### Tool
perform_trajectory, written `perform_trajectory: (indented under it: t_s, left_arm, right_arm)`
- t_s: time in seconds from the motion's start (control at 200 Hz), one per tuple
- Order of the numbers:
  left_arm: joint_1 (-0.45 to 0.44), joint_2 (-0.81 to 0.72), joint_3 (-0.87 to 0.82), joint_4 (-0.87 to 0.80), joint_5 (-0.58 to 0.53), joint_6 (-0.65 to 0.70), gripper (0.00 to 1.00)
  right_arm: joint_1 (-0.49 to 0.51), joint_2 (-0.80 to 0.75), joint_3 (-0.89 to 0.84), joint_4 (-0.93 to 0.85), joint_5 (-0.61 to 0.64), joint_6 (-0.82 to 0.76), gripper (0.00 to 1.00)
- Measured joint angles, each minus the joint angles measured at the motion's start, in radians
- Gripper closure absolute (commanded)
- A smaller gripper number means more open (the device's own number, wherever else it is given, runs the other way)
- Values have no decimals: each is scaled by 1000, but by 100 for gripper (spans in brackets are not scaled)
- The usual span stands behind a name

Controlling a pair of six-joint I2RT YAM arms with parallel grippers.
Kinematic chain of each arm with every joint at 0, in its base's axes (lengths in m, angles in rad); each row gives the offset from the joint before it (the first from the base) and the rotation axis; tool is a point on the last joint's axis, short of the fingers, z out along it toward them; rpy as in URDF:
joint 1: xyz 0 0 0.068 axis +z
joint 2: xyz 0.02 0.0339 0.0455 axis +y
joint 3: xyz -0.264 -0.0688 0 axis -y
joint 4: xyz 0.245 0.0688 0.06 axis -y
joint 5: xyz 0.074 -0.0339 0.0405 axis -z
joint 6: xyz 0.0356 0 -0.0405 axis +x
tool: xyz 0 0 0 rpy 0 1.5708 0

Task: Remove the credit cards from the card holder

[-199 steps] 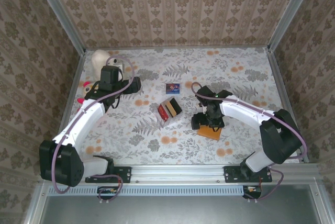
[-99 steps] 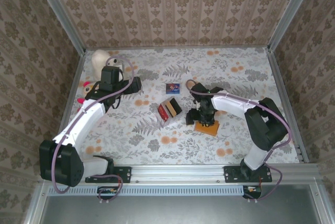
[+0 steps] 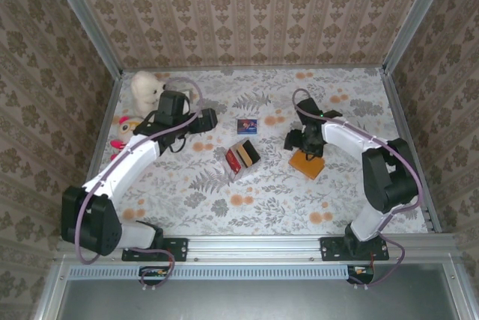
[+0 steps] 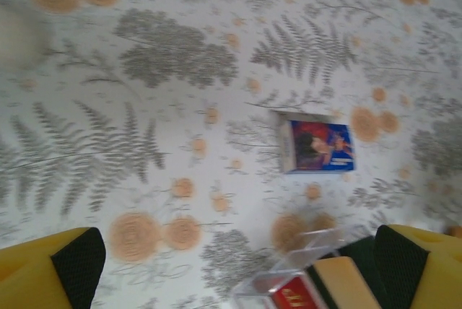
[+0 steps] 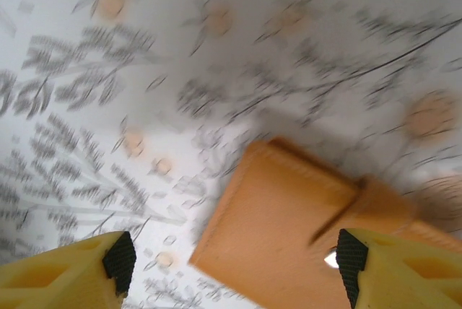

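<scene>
Floral table (image 3: 337, 200), patterned walls (image 3: 247, 13) round it. Vs a sec ago: the right gripper (image 3: 302, 146) sits further up the frame, right of centre. The card holder (image 3: 307, 164) is up there w/ it, just below the tips; before, it lay nearer the bottom of the frame. So you've shifted the holder, not opened it. The left gripper (image 3: 209, 120) has also swung a bit toward centre, upper left of the clear box, uncovering more of the white stuffed toy (image 3: 146, 87) at upper left.

As for the red, orange and black stack at frame centre: thick items in a clear plastic box, same spot as before, well apart from the holder. No credit cards are seen out. Whether any are inside you can't tell, as the holder lies folded, tan side up.

Right wrist cam, blurry: jaws spread wide, holder flat on the table under them. The finger at lower left (image 5: 72, 273) is clear of it, the one at lower right (image 5: 404, 266) is over its face. Released, no clamp; overhead doesn't give you that.

Left wrist cam: jaws wide, nothing between. It also shows a clear plastic box round the stack and the print on the blue square (image 4: 315, 146), both too small overhead.
</scene>
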Motion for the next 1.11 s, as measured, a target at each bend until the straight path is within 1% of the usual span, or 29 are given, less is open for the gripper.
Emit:
perform_trajectory:
  t_s: [0.14,0.21,0.39,0.55,0.755,0.815,0.925,1.005,1.105]
  left_arm:
    - [-88,66,55,11,64,-76,5]
    - [-140,107,83,21,95,-115,7]
    - [-262,227,186,28,158,-183,12]
    - [-331,337,297,14,189,-201,18]
    - [-404,451,363,13,243,-245,30]
    - [-430,486,374,13,258,-259,31]
    - [-470,536,385,3,277,-287,36]
    - [-484,547,385,-14,279,-309,39]
    - [-490,547,385,-22,277,-345,42]
  right_arm:
    - [-98,0,-16,6,21,-7,16]
    - [-126,0,-22,6,23,-8,16]
    - [-132,4,-58,6,19,-8,18]
    - [-132,10,-97,6,10,-6,19]
    - [-133,-45,-182,51,-67,31,21]
    - [-133,-65,-209,59,-101,48,23]
    - [-133,-103,-253,83,-180,85,26]
    - [-133,-136,-287,103,-241,117,28]
    - [-132,-182,-311,107,-283,137,29]
